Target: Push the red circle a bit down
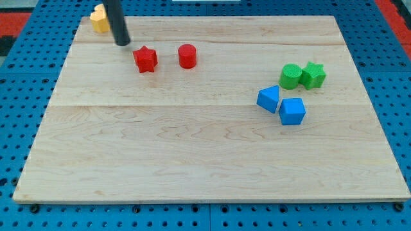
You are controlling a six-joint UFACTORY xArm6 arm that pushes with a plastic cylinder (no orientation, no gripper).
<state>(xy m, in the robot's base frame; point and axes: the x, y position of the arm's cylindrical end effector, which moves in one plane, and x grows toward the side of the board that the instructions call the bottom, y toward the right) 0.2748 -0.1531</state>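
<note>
Tip [123,43]: down on the wooden board [205,160] near its 11 o'clock corner, touching no block; no jaws on this rod, so nothing apart, together or clamped.
Red circle [187,56]: upright short cylinder at about 12 o'clock on the board, well apart from the tip, at 3 o'clock of it.
Red star [146,59]: between tip and circle, just at 9 o'clock of the circle, not touching it.
Yellow block [99,18]: at the 11 o'clock corner, partly hidden behind the rod; shape hard to tell, perhaps two pieces.
Green pair [302,76]: touching each other at 2 o'clock on the board.
Blue pair [281,104]: just at 6 o'clock of the green ones, close together.
Step in hand, as judged: approach, not yet pushing.
Doing it well: pass along the star's 12 o'clock side without grazing it, settle at 12 o'clock of the circle, centred, then short straight push toward 6 o'clock; off-centre contact likely to slide it sideways toward the star.
Writing or brands: none readable anywhere.
</note>
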